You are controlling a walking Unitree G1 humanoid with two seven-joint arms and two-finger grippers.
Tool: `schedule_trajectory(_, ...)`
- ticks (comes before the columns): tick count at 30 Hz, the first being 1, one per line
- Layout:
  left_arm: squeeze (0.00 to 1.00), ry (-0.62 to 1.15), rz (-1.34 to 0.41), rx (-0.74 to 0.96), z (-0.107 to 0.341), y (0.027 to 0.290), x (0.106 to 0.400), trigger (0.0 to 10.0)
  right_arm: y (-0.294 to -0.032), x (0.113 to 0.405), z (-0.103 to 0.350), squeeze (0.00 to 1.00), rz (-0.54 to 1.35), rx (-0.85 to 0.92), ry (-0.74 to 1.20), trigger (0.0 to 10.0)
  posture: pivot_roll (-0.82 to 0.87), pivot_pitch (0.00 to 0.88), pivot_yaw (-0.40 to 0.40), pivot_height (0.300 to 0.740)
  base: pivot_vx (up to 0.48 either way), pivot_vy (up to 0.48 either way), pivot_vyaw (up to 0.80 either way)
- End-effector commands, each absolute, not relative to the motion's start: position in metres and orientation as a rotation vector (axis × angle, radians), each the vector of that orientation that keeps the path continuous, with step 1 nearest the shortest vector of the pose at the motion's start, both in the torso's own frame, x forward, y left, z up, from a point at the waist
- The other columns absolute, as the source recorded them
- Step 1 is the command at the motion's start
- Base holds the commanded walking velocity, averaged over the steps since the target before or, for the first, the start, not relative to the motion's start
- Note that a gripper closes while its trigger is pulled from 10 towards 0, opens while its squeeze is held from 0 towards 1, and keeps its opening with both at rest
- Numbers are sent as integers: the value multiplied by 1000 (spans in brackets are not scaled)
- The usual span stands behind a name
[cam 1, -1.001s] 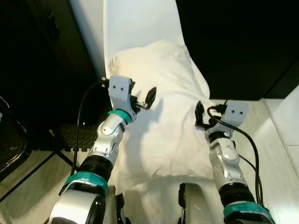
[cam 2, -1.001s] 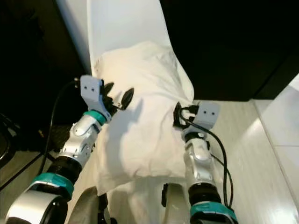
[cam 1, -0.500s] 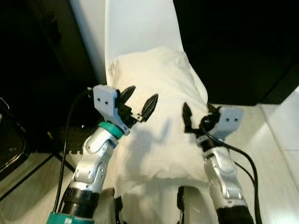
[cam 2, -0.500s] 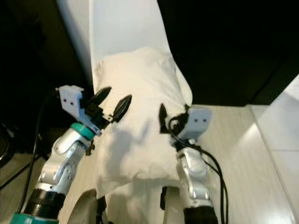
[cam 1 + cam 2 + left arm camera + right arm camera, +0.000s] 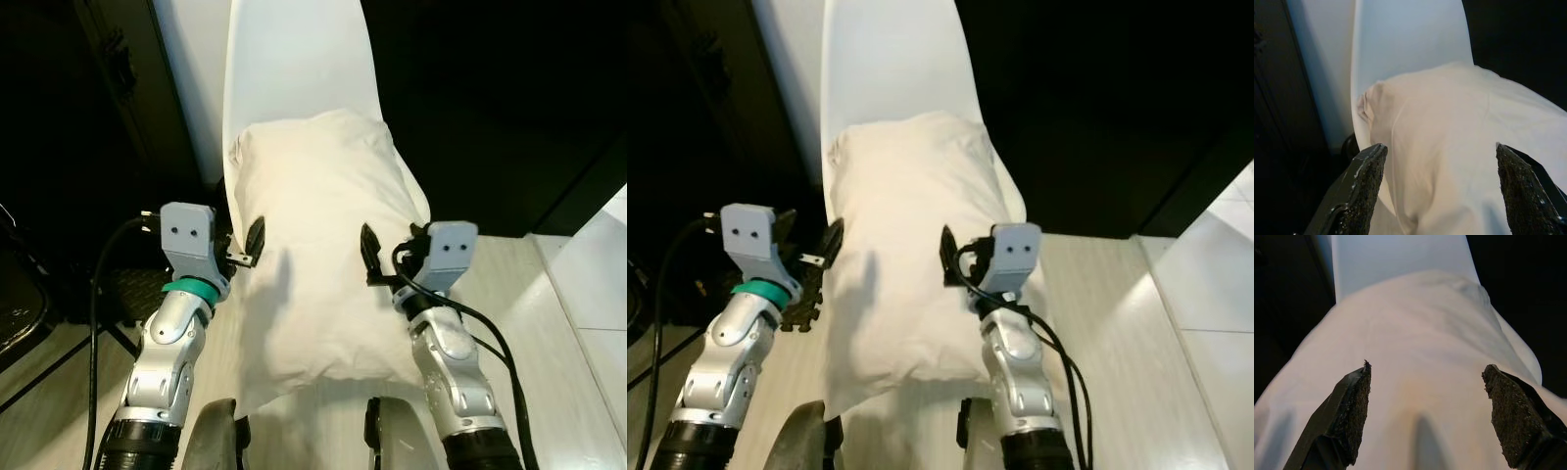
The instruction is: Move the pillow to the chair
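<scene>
A cream pillow [image 5: 313,225] lies on the seat of a white chair [image 5: 294,59], its far end leaning against the backrest. My left gripper [image 5: 240,245] hangs open beside the pillow's left edge. In the left wrist view the pillow [image 5: 1449,127] lies beyond the two spread fingers, apart from them. My right gripper [image 5: 387,259] is open over the pillow's right side. The right wrist view has its fingers wide apart, with the pillow [image 5: 1415,347] just ahead of them and nothing gripped.
A dark cabinet [image 5: 78,147] stands close on the left, with a black mat [image 5: 132,289] and a cable on the floor beside it. Pale tiled floor [image 5: 549,294] runs to the right. It is dark behind the chair.
Both grippers have pulled back from the pillow. The left one has slid off to the pillow's left edge. The pillow stays on the chair.
</scene>
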State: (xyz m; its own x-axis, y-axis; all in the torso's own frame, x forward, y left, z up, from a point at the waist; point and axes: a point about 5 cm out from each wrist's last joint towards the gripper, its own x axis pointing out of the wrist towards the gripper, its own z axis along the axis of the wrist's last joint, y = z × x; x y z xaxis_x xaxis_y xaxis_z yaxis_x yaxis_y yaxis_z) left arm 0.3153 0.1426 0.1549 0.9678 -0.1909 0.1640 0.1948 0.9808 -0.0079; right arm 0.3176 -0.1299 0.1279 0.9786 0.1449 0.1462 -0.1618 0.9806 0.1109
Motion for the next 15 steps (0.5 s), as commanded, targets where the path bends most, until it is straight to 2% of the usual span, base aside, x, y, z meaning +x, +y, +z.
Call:
schedule_trajectory(1, 0, -124, -190, 20, 146, 149, 314, 10000, -134, 318, 116, 0, 141, 103, -85, 10000, 80, 19, 38, 619, 0, 0, 0)
schedule_trajectory(15, 0, -106, -191, 48, 144, 156, 315, 10000, -143, 317, 103, 0, 96, 95, -42, 10000, 79, 23, 45, 681, 0, 0, 0)
